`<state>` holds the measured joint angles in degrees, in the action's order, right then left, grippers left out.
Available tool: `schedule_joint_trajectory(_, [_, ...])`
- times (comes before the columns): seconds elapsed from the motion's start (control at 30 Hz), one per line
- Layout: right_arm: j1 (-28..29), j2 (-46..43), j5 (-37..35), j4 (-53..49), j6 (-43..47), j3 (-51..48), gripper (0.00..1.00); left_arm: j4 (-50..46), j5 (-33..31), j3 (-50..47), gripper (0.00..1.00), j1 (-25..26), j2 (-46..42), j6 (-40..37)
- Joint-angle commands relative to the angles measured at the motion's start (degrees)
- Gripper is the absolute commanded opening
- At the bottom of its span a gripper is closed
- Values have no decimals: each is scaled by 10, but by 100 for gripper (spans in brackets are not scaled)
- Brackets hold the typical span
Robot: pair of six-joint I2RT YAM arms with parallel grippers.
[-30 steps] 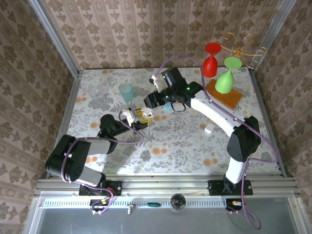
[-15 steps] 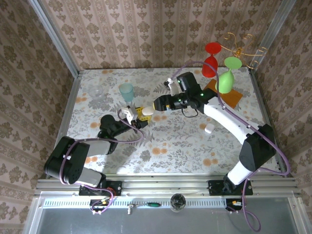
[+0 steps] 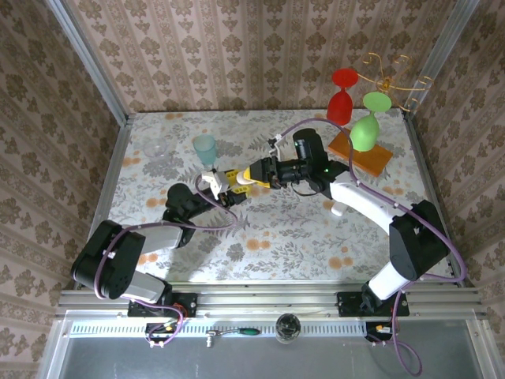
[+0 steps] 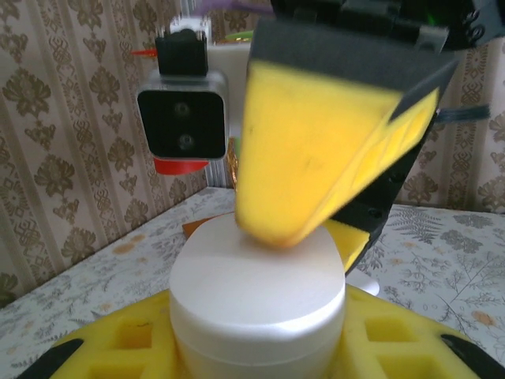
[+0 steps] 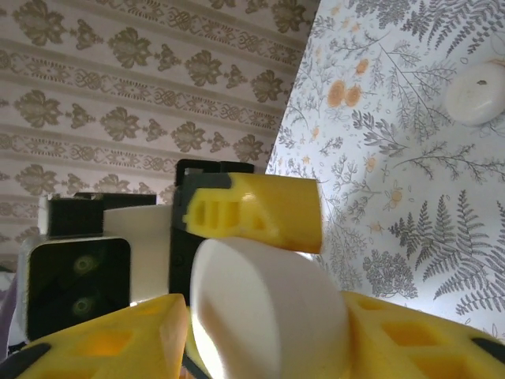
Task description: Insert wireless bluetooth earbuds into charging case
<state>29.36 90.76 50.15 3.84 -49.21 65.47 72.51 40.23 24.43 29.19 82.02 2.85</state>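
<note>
Left gripper: the left gripper (image 3: 226,184) is being held over the floral-patterned table (image 3: 276,237), its yellow fingers narrowly parted and clamped on the white pebble-shaped plastic charging case (image 4: 256,292).
Right gripper: the right gripper (image 3: 246,178) is being pressed onto the same case from the opposite side, fingers closed against it.
Charging case: it is being gripped by both grippers, lid closed.
Second case: a second white pebble-shaped case (image 5: 476,93) is being supported by the table, well apart.

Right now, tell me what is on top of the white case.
A yellow finger of the right end effector rests on the white case; its lid hides the inside.
</note>
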Motion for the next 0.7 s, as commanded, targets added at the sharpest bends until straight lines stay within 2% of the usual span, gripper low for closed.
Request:
schedule_joint_trajectory(0.0, [-5, -7, 35, 54, -39, -12, 40, 15, -5, 14, 17, 3, 11, -8])
schedule_joint_trajectory(0.13, [-11, -6, 30, 59, -46, -19, 20, 14, -5, 12, 17, 2, 11, -11])
schedule_joint_trajectory(0.27, [-19, -6, 20, 70, -48, -30, 15, 13, -5, 8, 21, -4, 10, -5])
schedule_joint_trajectory(0.33, [-26, -11, 2, 72, -44, -40, 14, 12, -9, 4, 29, -8, 11, -4])
schedule_joint_trajectory(0.43, [-46, -19, -32, 82, -39, -64, 13, 0, 0, -4, 54, -16, 10, -5])
schedule_joint_trajectory(0.53, [-68, -20, -67, 84, -33, -94, 13, -33, 15, -13, 71, -22, 2, -16])
schedule_joint_trajectory(0.67, [-91, -3, -102, 80, -22, -130, 13, -128, 39, -10, 85, -24, -20, -55])
